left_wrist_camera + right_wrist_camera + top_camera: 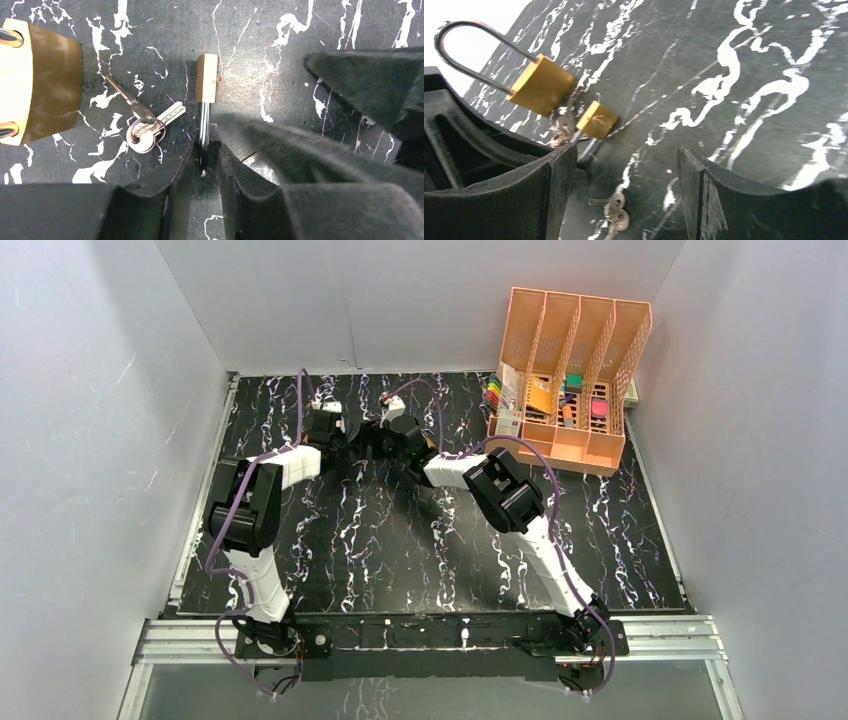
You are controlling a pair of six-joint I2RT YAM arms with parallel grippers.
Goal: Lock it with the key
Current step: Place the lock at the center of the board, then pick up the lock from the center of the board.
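At the far middle of the desk [400, 540], the left fingers [155, 200] are closed on the steel shackle of the small padlock [206, 77], probably to keep its brass body steady for the key. The ring of keys [145, 132] lies just beside it, not yet taken. The right fingers [556, 185] stand open and empty over a second bunch of keys [613, 210], likely to pick one. A large padlock [541, 82] lies near.

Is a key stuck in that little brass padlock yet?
Out: nothing protrudes from the small padlock; the keys lie loose on the table beside it.
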